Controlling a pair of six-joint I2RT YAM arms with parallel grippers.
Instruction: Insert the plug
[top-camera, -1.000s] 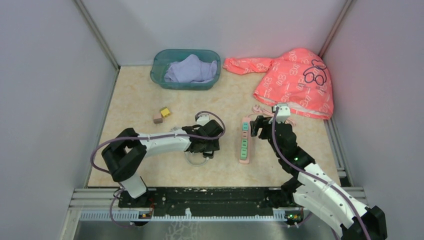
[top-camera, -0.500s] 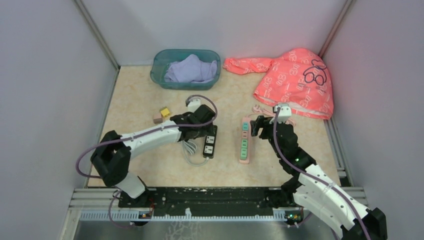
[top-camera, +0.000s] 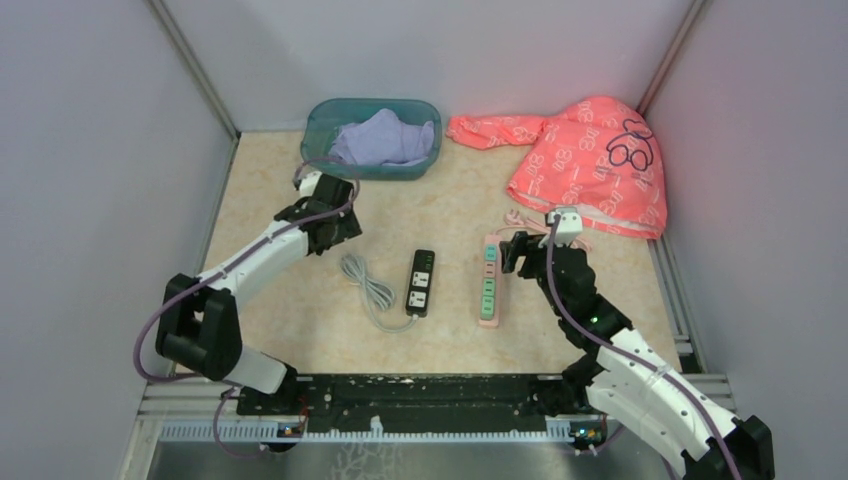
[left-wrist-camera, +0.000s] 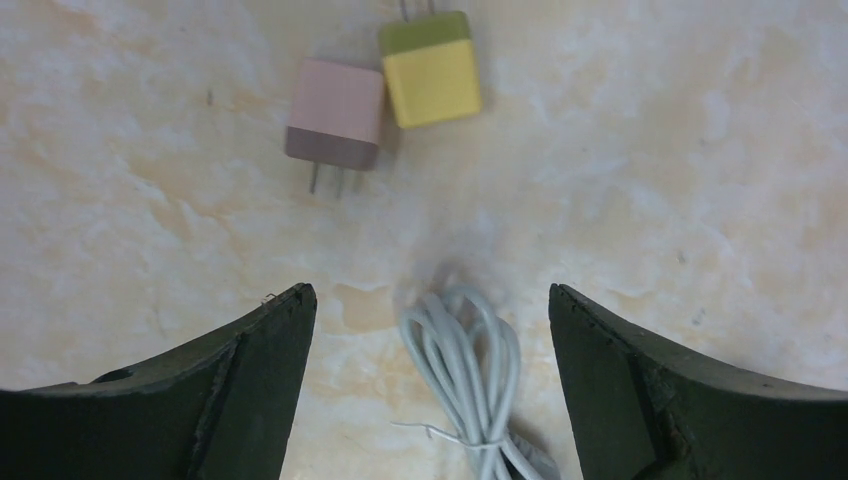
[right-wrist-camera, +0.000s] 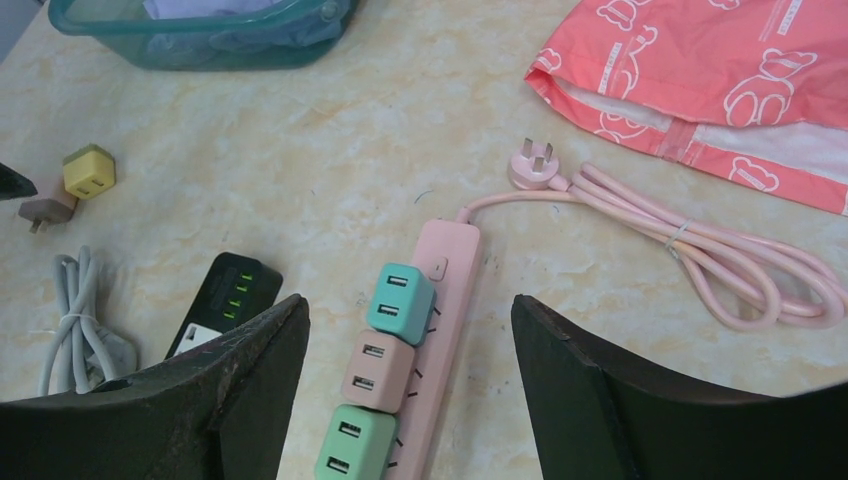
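Observation:
Two loose plugs lie side by side on the table: a pink cube plug and a yellow cube plug, also in the right wrist view as pink and yellow. My left gripper is open and empty, hovering just short of them; in the top view it covers them. A black power strip with a bundled white cable lies mid-table. A pink power strip holds four adapters, the teal one topmost. My right gripper is open above it.
A teal basket with a lilac cloth stands at the back. A coral garment lies back right. The pink strip's coiled cord and wall plug lie near the garment. Walls close both sides.
My left arm has left the black strip and swung back-left to above the two loose plugs, uncovering the strip and white cable. The right arm has not moved.

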